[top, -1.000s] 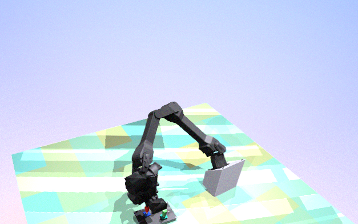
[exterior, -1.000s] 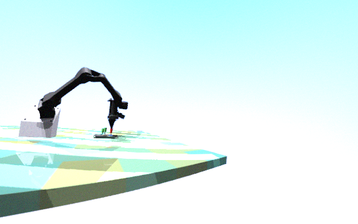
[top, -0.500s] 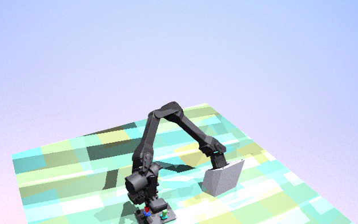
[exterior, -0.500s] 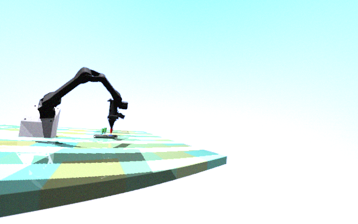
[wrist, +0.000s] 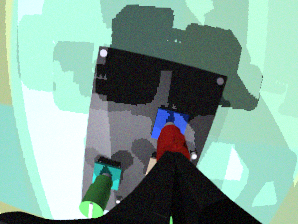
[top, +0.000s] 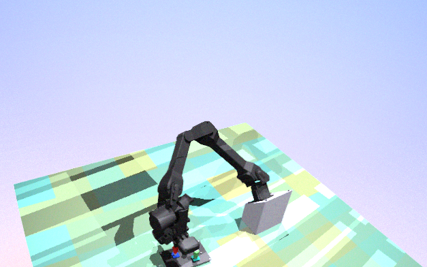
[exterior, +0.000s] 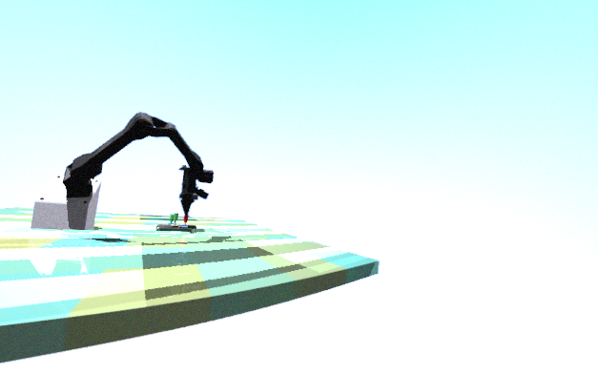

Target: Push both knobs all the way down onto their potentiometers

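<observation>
The dark circuit board [top: 205, 257] [exterior: 171, 226] [wrist: 133, 79] stands near the table's front edge. On it, a red knob [top: 175, 250] [exterior: 185, 219] [wrist: 172, 140] sits on a blue potentiometer [top: 176, 255] [wrist: 169, 121]. A green knob [top: 196, 253] [exterior: 172, 218] [wrist: 97, 197] sits on a teal potentiometer [top: 195, 259] [wrist: 107, 173] and is untouched. My gripper [top: 176, 246] [exterior: 186, 213] [wrist: 170, 159] is shut, pointing straight down, with its closed fingertips on top of the red knob. I cannot tell how far down either knob sits.
The arm's grey base block [top: 265, 211] [exterior: 62, 215] stands further back on the patterned table [top: 78, 204] [exterior: 205, 267]. The board lies close to the table's edge in the top view.
</observation>
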Action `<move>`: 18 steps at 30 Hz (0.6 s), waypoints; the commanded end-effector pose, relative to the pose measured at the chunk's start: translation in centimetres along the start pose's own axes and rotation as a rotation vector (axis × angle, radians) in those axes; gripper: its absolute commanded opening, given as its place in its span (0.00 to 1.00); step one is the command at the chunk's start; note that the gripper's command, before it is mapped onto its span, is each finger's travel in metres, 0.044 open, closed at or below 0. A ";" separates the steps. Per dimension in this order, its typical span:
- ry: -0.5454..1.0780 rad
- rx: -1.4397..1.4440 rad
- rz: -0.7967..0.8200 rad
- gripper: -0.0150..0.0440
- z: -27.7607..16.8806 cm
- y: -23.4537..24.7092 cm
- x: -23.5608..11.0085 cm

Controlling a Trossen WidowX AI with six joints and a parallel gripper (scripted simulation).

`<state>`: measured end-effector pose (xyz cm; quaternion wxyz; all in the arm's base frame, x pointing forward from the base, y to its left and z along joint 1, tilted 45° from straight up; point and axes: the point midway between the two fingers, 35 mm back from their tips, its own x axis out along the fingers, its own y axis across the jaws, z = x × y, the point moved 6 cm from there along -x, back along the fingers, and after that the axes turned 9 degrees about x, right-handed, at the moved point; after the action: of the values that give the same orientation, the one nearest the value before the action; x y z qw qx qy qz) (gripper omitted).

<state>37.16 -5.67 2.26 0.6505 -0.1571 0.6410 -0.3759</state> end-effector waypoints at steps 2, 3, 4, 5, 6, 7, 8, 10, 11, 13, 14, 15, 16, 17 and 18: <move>0.025 0.029 -0.008 0.25 0.3 -0.3 2.3; 0.025 0.029 -0.008 0.25 0.3 -0.3 2.4; 0.025 0.029 -0.008 0.25 0.3 -0.3 2.4; 0.025 0.029 -0.008 0.25 0.3 -0.3 2.4; 0.025 0.029 -0.008 0.25 0.3 -0.3 2.4; 0.025 0.029 -0.008 0.25 0.3 -0.3 2.4; 0.025 0.029 -0.008 0.25 0.3 -0.3 2.4; 0.025 0.029 -0.008 0.25 0.3 -0.3 2.4; 0.025 0.029 -0.008 0.25 0.3 -0.3 2.4; 0.025 0.029 -0.008 0.25 0.3 -0.3 2.4; 0.025 0.029 -0.008 0.25 0.3 -0.3 2.4; 0.025 0.029 -0.008 0.25 0.3 -0.3 2.5; 0.025 0.029 -0.008 0.25 0.3 -0.3 2.5; 0.025 0.029 -0.008 0.25 0.3 -0.3 2.5; 0.025 0.029 -0.008 0.25 0.3 -0.3 2.5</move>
<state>37.13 -5.88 2.06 0.6504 -0.1573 0.6414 -0.3752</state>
